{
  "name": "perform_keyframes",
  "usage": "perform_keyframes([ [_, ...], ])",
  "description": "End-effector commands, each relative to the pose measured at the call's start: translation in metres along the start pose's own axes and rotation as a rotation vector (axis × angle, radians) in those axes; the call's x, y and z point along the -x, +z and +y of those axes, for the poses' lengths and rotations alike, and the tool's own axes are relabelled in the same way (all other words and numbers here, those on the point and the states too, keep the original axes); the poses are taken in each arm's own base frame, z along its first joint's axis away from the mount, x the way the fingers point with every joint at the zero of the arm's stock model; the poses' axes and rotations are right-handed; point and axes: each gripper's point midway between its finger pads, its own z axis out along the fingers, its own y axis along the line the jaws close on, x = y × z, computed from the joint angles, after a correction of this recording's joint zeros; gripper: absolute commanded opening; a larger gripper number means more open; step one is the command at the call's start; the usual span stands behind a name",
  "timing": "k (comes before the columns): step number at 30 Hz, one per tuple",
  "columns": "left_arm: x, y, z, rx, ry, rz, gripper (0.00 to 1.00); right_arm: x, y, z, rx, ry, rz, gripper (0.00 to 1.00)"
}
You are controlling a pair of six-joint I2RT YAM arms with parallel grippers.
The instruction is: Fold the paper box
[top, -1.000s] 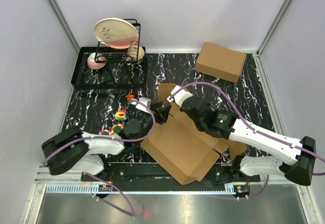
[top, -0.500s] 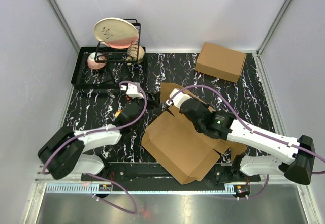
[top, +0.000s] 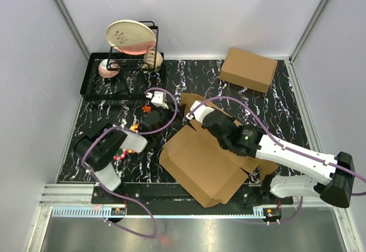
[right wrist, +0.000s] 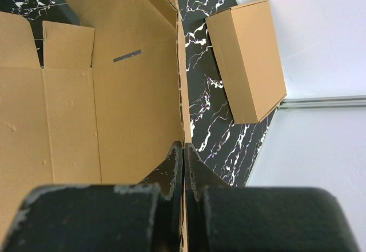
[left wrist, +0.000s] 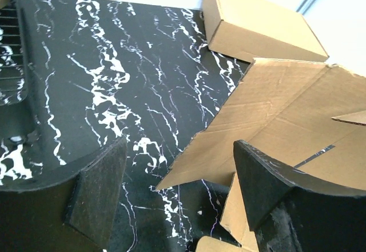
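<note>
Whereas a second ago the left gripper sat against the left flap of the paper box, it has since drawn away toward the far-left part of the surface. It now hangs just short of the box's far-left point, clear of the cardboard. Its fingers stand wide apart with nothing between them, and the left wrist view shows the pointed flap lying ahead of them, untouched.

The right gripper has barely shifted over the same second. Its fingers are pressed together on the thin upright edge of a side wall, so the box is held by this arm alone.

The box itself lies right of the middle of the surface, toward the near edge. Its near corner reaches over that edge, and its panels are still mostly spread out. One wall is raised where the right gripper pinches it.

The made-up box sits well apart at the far-right corner, and the dish rack stands at the far-left corner.

The release probably means one crease on the left side is done or given up. The task looks to be at an early stage, since no end flaps are tucked. The free arm likely needs a fresh hold on that loose flap while the right keeps the wall from falling flat.
</note>
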Motion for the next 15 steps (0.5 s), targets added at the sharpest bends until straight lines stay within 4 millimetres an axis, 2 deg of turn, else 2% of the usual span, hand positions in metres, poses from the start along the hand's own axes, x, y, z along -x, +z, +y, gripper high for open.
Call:
perform_keyframes([
  [1, 0.053, 0.005, -0.031, -0.211, -0.001, -0.218, 0.78, 0.016, -0.008, -0.002, 0.025, 0.015, -0.050, 0.00],
  [5, 0.047, 0.010, -0.039, -0.343, -0.013, -0.203, 0.75, 0.016, -0.008, -0.001, 0.029, 0.014, -0.052, 0.00],
  [9, 0.051, 0.016, -0.038, -0.407, -0.039, -0.207, 0.70, 0.016, -0.009, -0.002, 0.033, 0.017, -0.059, 0.00],
  [15, 0.052, 0.018, -0.052, -0.500, -0.020, -0.198, 0.65, 0.014, -0.008, 0.002, 0.040, 0.015, -0.060, 0.00],
])
